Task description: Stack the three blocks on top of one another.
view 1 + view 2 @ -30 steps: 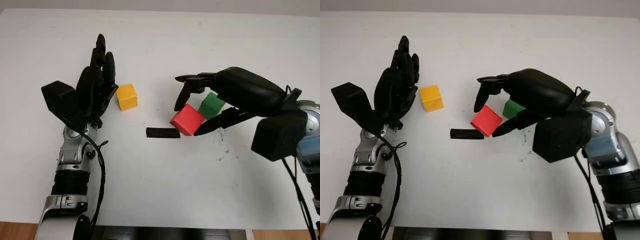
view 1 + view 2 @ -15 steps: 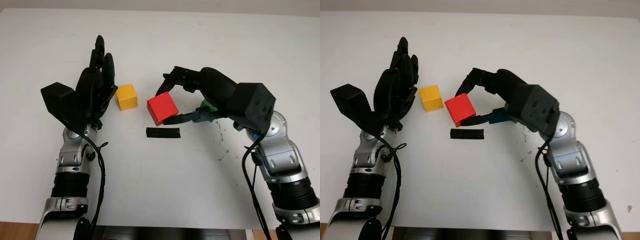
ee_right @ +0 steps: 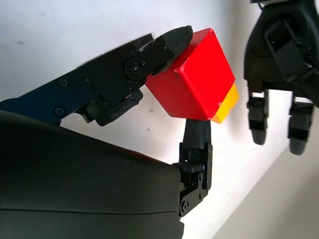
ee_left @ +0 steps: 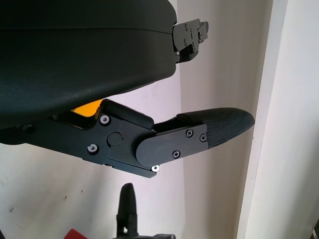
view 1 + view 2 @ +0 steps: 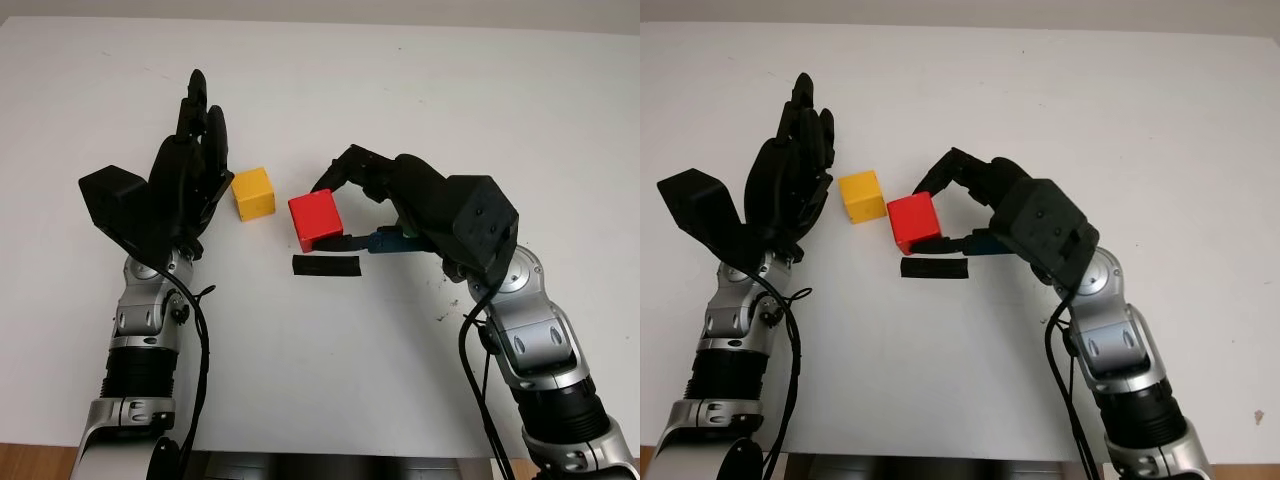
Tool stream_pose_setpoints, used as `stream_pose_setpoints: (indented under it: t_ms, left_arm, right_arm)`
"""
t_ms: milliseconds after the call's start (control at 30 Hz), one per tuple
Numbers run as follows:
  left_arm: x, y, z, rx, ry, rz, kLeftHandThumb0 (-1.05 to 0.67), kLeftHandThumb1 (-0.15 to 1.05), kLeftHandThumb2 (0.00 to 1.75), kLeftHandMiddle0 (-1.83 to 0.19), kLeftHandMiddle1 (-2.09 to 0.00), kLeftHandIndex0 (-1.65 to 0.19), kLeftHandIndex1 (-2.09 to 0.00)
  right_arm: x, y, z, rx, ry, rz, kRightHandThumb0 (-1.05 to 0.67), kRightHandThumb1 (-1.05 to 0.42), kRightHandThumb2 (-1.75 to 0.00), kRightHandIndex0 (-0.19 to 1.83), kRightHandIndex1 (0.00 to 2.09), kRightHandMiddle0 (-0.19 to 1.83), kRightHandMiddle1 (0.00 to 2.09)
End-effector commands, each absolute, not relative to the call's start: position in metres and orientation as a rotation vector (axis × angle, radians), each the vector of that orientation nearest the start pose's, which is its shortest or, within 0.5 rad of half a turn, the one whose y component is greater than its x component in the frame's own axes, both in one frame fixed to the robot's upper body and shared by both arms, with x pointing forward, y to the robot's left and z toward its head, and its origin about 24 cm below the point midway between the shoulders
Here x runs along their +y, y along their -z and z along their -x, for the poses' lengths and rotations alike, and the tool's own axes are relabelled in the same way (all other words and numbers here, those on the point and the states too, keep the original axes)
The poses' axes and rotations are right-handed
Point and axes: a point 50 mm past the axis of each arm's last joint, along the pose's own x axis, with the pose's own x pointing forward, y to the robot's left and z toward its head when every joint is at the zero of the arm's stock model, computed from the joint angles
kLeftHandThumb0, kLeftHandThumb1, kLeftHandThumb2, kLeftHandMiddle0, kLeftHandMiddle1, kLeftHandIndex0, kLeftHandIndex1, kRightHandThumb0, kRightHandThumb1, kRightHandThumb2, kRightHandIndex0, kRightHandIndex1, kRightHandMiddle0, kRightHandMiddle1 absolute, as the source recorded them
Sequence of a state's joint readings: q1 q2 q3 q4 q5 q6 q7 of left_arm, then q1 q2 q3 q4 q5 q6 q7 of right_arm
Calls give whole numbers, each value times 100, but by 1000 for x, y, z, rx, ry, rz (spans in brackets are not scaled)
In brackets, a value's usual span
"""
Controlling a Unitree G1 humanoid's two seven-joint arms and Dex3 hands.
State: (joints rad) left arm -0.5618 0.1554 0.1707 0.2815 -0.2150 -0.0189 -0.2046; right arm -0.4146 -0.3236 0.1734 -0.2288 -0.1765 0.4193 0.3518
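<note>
Left eye view. My right hand (image 5: 345, 205) holds the red block (image 5: 315, 219) clear of the bench (image 5: 400, 80), fingers closed on it from two sides. It sits just right of the yellow block (image 5: 253, 192), which lies on the bench. A sliver of the green block (image 5: 408, 230) peeks out behind my right hand, so I cannot tell exactly how it lies. A black strip (image 5: 326, 266) lies on the bench below the red block. My left hand (image 5: 185, 190) stands open, upright, just left of the yellow block and holding nothing.

Right eye view. The red block (image 5: 913, 221) looks almost level with the yellow one (image 5: 862, 196), not over it. I judge the main risk to be coming in too low: the red block's edge would then knock the bench rather than land flat on the black strip.

Left wrist view. One finger (image 4: 209, 130) reaches across, empty; a bit of yellow (image 4: 87, 108) shows behind the hand's shell.

Right wrist view. The red block (image 3: 195, 74) is pinched near its corners by one finger (image 3: 167, 44) on one face and another (image 3: 197, 137) on the opposite one, and it sits tilted. I judge this hold shallow: the block could twist on release, land skewed on the black strip.
</note>
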Motion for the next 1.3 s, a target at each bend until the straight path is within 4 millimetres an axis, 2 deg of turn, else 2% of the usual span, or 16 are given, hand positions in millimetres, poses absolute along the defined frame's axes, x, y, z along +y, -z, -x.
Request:
stream_pose_setpoints:
  t_ms: [0, 267, 567, 967, 1267]
  left_arm:
    - [175, -151, -345, -323, 161, 76, -74, 105, 64, 18, -6, 18, -5]
    - [176, -152, -346, -326, 168, 66, -74, 105, 65, 18, -5, 19, -4]
    - [174, -154, -346, -326, 176, 64, -73, 105, 66, 19, -5, 19, -4]
    - [174, -154, -345, -325, 174, 62, -73, 105, 67, 19, -4, 19, -3]
    - [174, -153, -345, -323, 174, 69, -73, 105, 66, 19, -4, 19, -4]
  right_arm:
    - [-126, -157, -298, -130, -427, 572, -40, -94, -5, 21, 3, 31, 165]
    - [-133, -156, -296, -77, -385, 703, -35, -95, -6, 21, 4, 30, 167]
    - [-126, -148, -294, -225, -403, 888, -35, -92, -5, 24, 6, 39, 163]
    - [-122, -139, -292, -324, -445, 1002, -40, -91, -5, 27, 7, 40, 159]
    - [-122, -141, -293, -392, -426, 1069, -38, -92, -6, 30, 8, 42, 151]
